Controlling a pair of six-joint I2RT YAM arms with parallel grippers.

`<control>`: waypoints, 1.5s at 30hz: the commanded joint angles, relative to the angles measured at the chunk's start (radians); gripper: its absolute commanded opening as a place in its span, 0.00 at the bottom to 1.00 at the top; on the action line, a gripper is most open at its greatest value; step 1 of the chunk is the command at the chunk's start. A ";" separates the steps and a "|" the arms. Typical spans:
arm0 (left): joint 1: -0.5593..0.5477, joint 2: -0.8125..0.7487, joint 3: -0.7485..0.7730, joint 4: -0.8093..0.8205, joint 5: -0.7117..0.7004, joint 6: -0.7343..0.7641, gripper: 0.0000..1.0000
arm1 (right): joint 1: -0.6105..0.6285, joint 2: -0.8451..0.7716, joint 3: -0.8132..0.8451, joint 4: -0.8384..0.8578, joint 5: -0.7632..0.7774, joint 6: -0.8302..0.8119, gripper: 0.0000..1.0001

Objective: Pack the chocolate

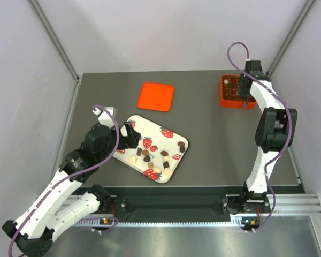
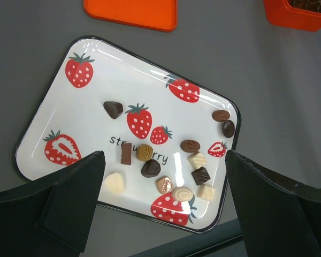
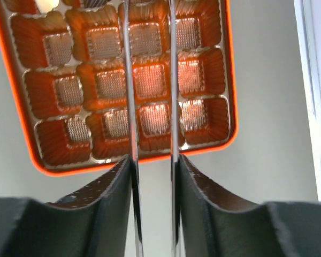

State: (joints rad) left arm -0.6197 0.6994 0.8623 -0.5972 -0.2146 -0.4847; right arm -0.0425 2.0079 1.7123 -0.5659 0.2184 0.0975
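Note:
Several chocolate pieces (image 2: 151,168), dark, light brown and cream-white, lie loose on the near half of a white strawberry-print tray (image 2: 48,115). From the top they show as small dots (image 1: 150,158) on the tray (image 1: 174,138). My left gripper (image 2: 164,179) hovers wide open and empty above the tray's near-left part (image 1: 129,134). The orange box (image 3: 32,144) stands at the back right (image 1: 225,100); its near cups are empty and a few far cups hold dark pieces. My right gripper (image 3: 150,21) hangs over the box (image 1: 245,90), its thin blades slightly apart with nothing between them.
The flat orange lid (image 1: 156,96) lies on the grey table behind the tray and shows at the top of the left wrist view (image 2: 131,12). Grey walls close in the left, back and right. A black rail runs along the table's near edge.

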 commanded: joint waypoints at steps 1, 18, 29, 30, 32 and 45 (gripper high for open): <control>0.003 0.008 0.003 0.060 -0.008 -0.002 0.99 | -0.019 0.011 0.075 0.043 -0.027 -0.021 0.38; 0.002 -0.047 0.075 -0.013 0.006 0.026 0.99 | 0.009 -0.185 0.089 -0.044 -0.047 -0.006 0.45; 0.003 -0.112 0.103 -0.072 -0.008 0.021 0.99 | 0.415 -0.682 -0.383 -0.074 -0.097 0.036 0.43; 0.003 -0.112 0.104 -0.073 0.000 0.017 0.99 | 0.481 -0.716 -0.452 -0.083 -0.094 0.042 0.43; 0.002 -0.120 0.103 -0.075 0.009 0.006 0.99 | 0.568 -0.799 -0.528 -0.118 -0.091 0.071 0.44; 0.002 -0.115 0.073 -0.046 0.012 -0.022 0.99 | 0.941 -0.985 -0.706 -0.325 -0.019 0.268 0.45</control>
State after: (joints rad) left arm -0.6197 0.5827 0.9333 -0.6685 -0.2134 -0.4927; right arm 0.8471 1.0401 1.0111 -0.8547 0.1482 0.2947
